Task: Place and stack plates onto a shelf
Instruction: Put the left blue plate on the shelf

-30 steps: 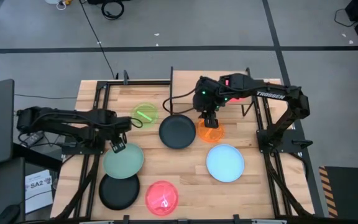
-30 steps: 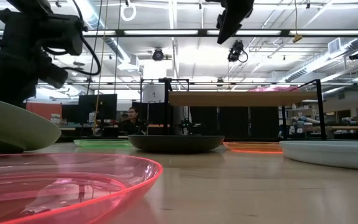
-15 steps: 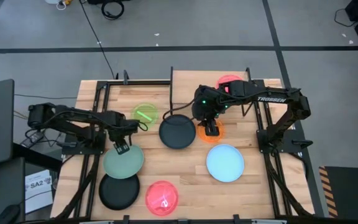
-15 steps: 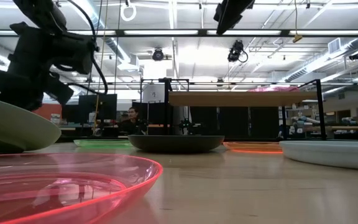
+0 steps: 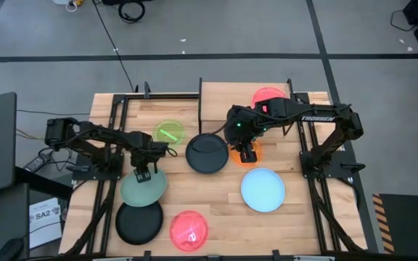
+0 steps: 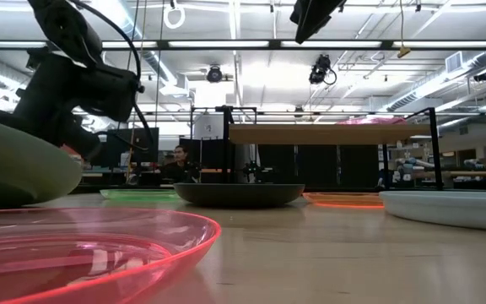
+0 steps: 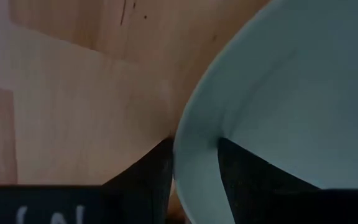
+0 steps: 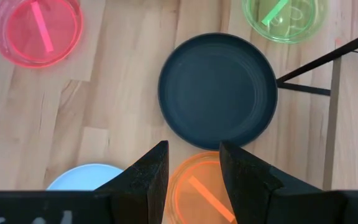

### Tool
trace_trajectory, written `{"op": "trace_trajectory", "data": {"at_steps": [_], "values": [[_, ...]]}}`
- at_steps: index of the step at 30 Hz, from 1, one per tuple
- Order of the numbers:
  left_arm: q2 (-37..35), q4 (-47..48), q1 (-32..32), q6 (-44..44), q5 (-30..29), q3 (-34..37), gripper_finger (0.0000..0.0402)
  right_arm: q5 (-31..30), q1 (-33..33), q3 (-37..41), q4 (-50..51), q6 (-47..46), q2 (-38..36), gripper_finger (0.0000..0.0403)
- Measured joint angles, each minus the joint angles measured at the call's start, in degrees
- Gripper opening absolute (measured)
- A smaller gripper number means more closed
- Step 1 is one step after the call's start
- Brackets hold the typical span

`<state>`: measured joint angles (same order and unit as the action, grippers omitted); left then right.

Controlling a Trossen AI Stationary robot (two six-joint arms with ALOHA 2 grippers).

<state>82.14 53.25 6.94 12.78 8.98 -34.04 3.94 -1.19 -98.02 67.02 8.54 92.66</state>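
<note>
The pale green plate (image 5: pixel 145 190) lies at the left, and my left gripper (image 5: pixel 142 174) is low at its far rim, open, with one finger on each side of the rim. My right gripper (image 5: pixel 247 151) hangs open and empty well above the orange plate (image 5: pixel 249 156), which also shows under its fingers in the right wrist view (image 8: pixel 197 196). A black plate (image 5: pixel 207 153) lies in the middle. A pink plate (image 5: pixel 269 96) rests on the shelf (image 5: pixel 227 98). My left gripper straddles the pale green plate's far rim (image 7: pixel 194 155), one finger (image 7: pixel 247 177) inside the plate and one (image 7: pixel 145 180) outside, coming from above. The rim fills the gap between them. The plate's underside rests partly on the black plate toward the near edge.
A lime green plate (image 5: pixel 169 133) lies far left of the middle. A second black plate (image 5: pixel 138 222), a red plate (image 5: pixel 189 230) and a light blue plate (image 5: pixel 263 190) lie toward the near edge. Black frame rails run along both table sides.
My left gripper has moved down onto the pale green plate's far rim. In the low view the plate's edge now stands slightly higher. My right gripper has shifted slightly toward the near edge over the orange plate.
</note>
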Motion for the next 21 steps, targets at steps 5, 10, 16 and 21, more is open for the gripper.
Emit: {"op": "trace_trajectory", "data": {"at_steps": [5,10,16,21], "values": [[-0.02,-0.02,0.02,-0.06,0.02,0.00,0.0109,-0.06,0.00,0.00,-0.08,0.00,0.00,0.0150],[-0.02,0.03,0.02,-0.18,0.15,0.00,0.0087,-0.06,0.00,0.00,-0.11,0.00,0.00,0.0151],[-0.04,0.07,0.02,-0.19,0.30,0.00,0.0063,-0.04,0.00,0.00,-0.11,0.00,0.00,0.0151],[-0.08,0.24,0.02,-0.20,0.43,-0.02,0.0049,-0.06,0.00,-0.02,0.62,1.05,0.00,0.0151]]}}
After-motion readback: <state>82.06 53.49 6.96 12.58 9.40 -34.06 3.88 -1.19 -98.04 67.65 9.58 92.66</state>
